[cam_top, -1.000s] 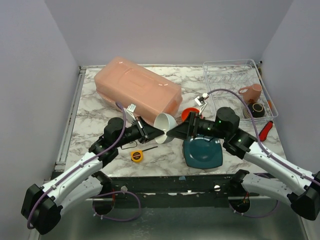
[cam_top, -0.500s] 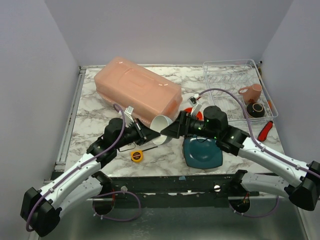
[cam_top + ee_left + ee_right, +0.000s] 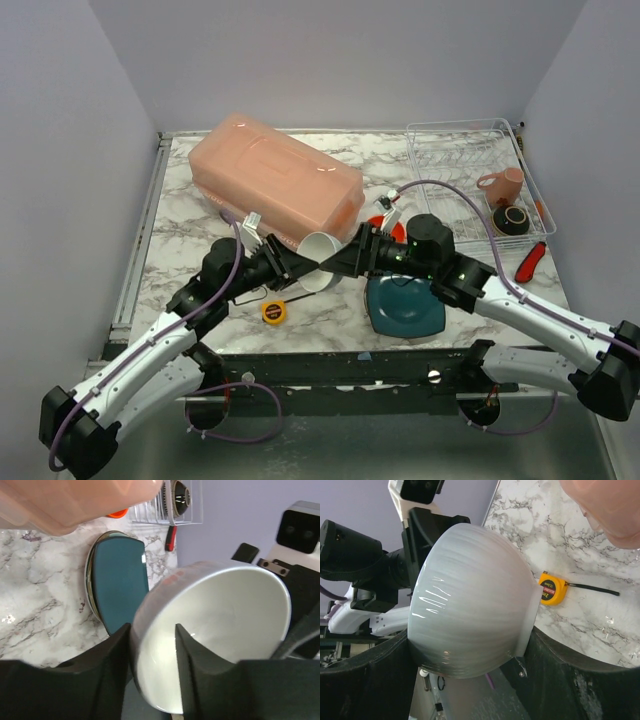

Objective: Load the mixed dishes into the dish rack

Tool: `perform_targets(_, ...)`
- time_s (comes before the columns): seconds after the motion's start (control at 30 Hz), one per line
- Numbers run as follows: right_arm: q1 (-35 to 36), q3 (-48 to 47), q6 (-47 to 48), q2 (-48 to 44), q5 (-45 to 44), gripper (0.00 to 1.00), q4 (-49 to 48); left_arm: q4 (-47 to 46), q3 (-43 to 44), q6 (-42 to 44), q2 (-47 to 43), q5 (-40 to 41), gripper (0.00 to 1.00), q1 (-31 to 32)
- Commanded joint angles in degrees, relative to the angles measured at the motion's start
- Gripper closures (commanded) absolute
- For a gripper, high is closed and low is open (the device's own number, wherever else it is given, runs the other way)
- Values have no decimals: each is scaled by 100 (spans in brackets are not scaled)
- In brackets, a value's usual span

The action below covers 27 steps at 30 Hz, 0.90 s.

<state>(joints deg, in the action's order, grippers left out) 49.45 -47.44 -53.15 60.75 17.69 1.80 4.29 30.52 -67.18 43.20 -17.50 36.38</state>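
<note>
A white bowl (image 3: 322,258) hangs above the table between both arms. My left gripper (image 3: 295,265) is opening around its rim, one finger inside and one outside in the left wrist view (image 3: 152,630). My right gripper (image 3: 340,262) spans the bowl's outside (image 3: 470,595), jaws wide and pressed against both sides (image 3: 470,635). The teal square plate (image 3: 405,305) lies on a pale plate (image 3: 89,580). An orange bowl (image 3: 380,225) sits behind my right gripper. The pinkish mug (image 3: 500,185) and dark bowl (image 3: 515,220) are in the wire dish rack (image 3: 465,150).
A big pink tub (image 3: 275,180) lies upside down at the back left. A yellow tape measure (image 3: 273,311) lies near the front edge under my left arm. A red-handled tool (image 3: 530,260) lies beside the rack's near end.
My right gripper moved left and came around the white bowl held by my left gripper. The left arm shifted slightly left and the bowl stayed almost in place.
</note>
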Motion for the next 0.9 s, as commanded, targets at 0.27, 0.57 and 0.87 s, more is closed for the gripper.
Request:
perform_targets(0.27,15,-108,-202,-646,-696,100,392,564,396,772,-735,230,27,-52)
perform_targets(0.57,-155,-753,206,-1035,-1727,100,1800,2680,2783,3266,-357,1169,11,-87)
perform_targets(0.87,-203,-2269,882,-991,-4235,100,3906,2655,4192,4658,451,1505,11,-87)
